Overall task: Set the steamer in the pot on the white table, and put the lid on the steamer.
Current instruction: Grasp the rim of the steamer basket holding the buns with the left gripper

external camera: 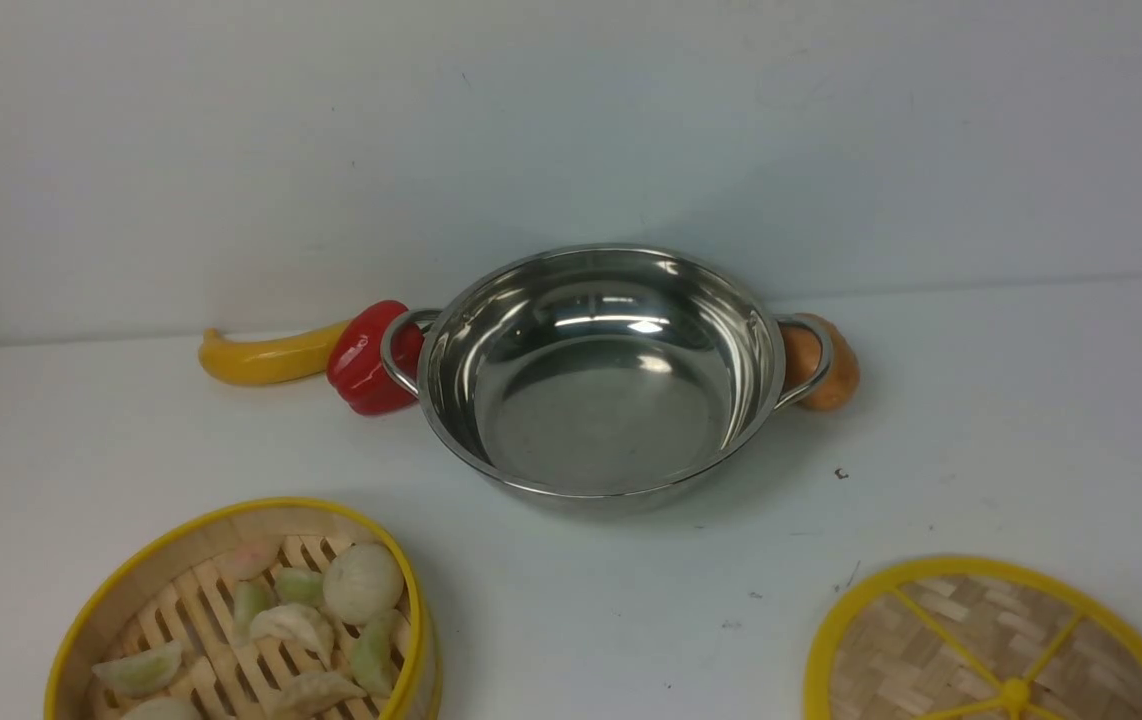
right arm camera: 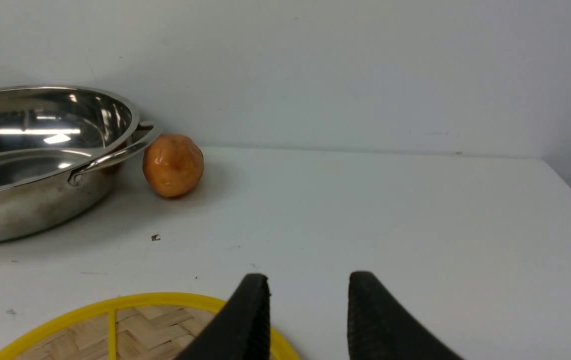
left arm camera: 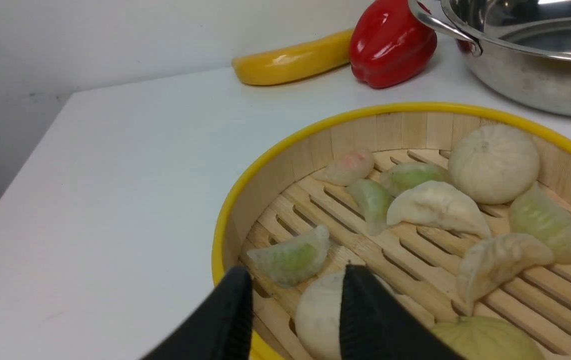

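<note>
The steamer (external camera: 261,503) stands at the near left of the white table (external camera: 1031,420), with pale dumplings and buns on its slatted floor. The empty shiny pot (external camera: 601,400) sits mid-table further back. At the near right the lid (external camera: 971,640) lies flat. No gripper shows in the front view. In the left wrist view my left gripper (left arm camera: 295,280) is open over the near wall of the steamer (left arm camera: 365,132), one finger outside it and one inside above a bun. My right gripper (right arm camera: 308,280) is open at the edge of the lid (right arm camera: 130,330), holding nothing.
A yellow banana-shaped toy (external camera: 261,357) and a red pepper (external camera: 366,360) lie against the pot's left handle. An orange-brown potato (external camera: 826,365) sits behind the right handle. A wall rises close behind the pot. The table's left edge (left arm camera: 15,175) is near the steamer.
</note>
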### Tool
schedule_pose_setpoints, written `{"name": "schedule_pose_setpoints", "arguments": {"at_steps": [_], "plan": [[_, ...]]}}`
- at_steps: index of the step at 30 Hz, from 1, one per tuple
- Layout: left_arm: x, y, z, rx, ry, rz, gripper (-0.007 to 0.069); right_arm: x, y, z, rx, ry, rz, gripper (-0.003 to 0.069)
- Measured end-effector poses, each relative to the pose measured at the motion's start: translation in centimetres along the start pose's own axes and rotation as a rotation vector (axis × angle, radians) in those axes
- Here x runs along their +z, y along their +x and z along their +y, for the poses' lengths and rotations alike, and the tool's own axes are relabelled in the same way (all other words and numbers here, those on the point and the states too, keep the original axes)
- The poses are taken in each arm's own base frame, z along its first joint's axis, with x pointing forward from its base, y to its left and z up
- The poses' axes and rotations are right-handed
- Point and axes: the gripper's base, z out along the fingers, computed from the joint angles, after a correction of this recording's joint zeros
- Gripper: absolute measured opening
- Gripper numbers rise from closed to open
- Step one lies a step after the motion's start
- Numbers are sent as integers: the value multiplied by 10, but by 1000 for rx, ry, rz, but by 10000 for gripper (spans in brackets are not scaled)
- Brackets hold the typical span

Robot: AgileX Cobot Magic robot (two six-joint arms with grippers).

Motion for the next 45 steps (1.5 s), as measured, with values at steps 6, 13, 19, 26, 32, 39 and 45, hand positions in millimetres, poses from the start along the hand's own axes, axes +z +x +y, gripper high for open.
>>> {"name": "schedule_pose_setpoints", "arguments": {"at_steps": [6, 13, 19, 26, 32, 39, 45], "plan": [[-1, -12, -2, -319, 45, -124, 242, 0, 0, 0, 0, 0, 0, 243], [-3, -23, 0, -590, 74, -247, 242, 0, 0, 0, 0, 0, 0, 243], [-15, -48, -1, -677, 143, -280, 242, 0, 0, 0, 0, 0, 0, 243], [-34, -112, -7, -370, 215, 6, 242, 0, 0, 0, 0, 0, 0, 243], [-26, -160, 12, -195, 71, 498, 242, 0, 0, 0, 0, 0, -1, 243], [36, -196, 40, 63, -88, 750, 242, 0, 0, 0, 0, 0, -1, 243], [93, -190, 33, 242, 91, 908, 242, 0, 0, 0, 0, 0, -1, 243]]}}
